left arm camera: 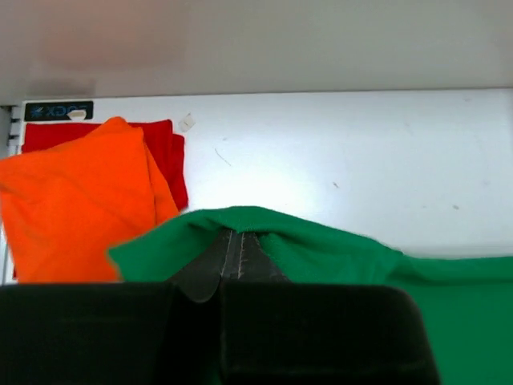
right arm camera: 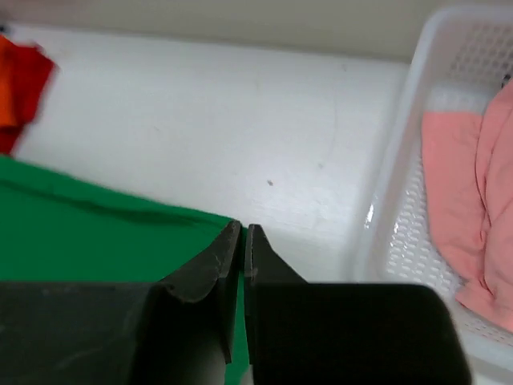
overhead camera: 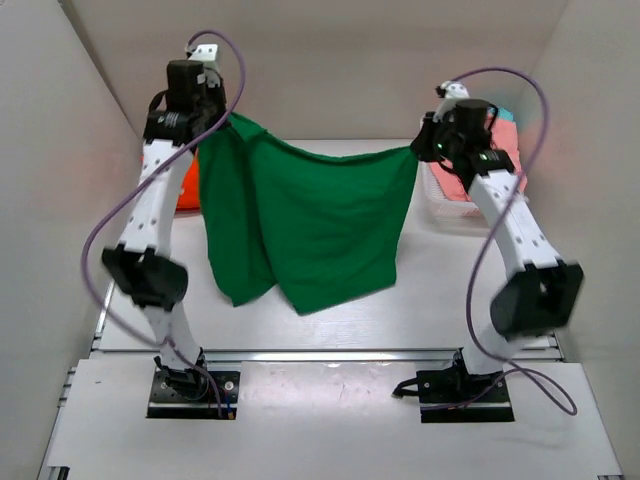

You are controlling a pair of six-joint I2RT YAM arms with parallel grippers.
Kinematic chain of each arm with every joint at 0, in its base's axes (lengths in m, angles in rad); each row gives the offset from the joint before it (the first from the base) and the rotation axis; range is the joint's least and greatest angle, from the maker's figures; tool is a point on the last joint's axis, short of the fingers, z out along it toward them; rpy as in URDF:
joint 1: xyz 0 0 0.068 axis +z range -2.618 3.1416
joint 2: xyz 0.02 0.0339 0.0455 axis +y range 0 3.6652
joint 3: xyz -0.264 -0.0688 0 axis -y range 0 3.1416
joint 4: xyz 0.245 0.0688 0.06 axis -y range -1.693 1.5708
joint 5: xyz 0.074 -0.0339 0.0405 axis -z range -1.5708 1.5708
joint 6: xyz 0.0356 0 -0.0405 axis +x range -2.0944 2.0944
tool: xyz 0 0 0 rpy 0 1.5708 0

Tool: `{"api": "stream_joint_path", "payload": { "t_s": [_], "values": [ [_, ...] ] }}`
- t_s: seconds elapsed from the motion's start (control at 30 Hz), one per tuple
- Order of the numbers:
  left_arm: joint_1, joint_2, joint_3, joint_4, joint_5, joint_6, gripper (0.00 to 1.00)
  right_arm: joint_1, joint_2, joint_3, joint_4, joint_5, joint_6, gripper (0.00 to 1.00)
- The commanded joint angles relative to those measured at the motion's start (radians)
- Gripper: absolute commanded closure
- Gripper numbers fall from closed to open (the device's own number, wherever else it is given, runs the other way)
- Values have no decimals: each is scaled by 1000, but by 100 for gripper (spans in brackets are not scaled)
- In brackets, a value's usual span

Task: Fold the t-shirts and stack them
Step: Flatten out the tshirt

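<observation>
A dark green t-shirt [overhead camera: 310, 220] hangs spread in the air between both arms, its lower edge drooping toward the table. My left gripper [overhead camera: 228, 122] is shut on its upper left corner; in the left wrist view the green cloth [left arm camera: 321, 245] wraps over the closed fingertips [left arm camera: 238, 234]. My right gripper [overhead camera: 418, 150] is shut on the upper right corner, with green cloth [right arm camera: 96, 241] pinched between the jaws [right arm camera: 244, 231]. An orange t-shirt [left arm camera: 76, 208] lies folded on a red t-shirt [left arm camera: 164, 148] at the far left. A salmon pink t-shirt [right arm camera: 473, 208] lies in the basket.
A white lattice basket [right arm camera: 393, 216] [overhead camera: 450, 205] stands at the back right of the table [overhead camera: 440, 290], also seen behind the right arm. White walls enclose the table on the left, back and right. The orange shirt's edge [overhead camera: 187, 195] shows behind the left arm.
</observation>
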Motion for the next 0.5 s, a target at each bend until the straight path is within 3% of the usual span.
{"api": "stream_joint_path", "payload": {
  "t_s": [0.0,0.1,0.17,0.23,0.37,0.47],
  "values": [
    [23,110,313,8,20,20,100,15,114,276,19,106,-93,100],
    [29,60,306,103,13,22,100,-6,215,589,-74,104,-102,100],
    [3,3,311,99,-27,57,100,-20,256,729,-128,97,-105,100],
    [-4,-60,274,123,-27,62,100,-34,252,766,-121,79,-94,100],
    [6,-170,153,165,-9,54,100,-66,156,555,-73,61,-77,100],
    [-29,-268,-40,198,-20,69,100,-61,38,303,-3,62,-73,100]
  ]
}}
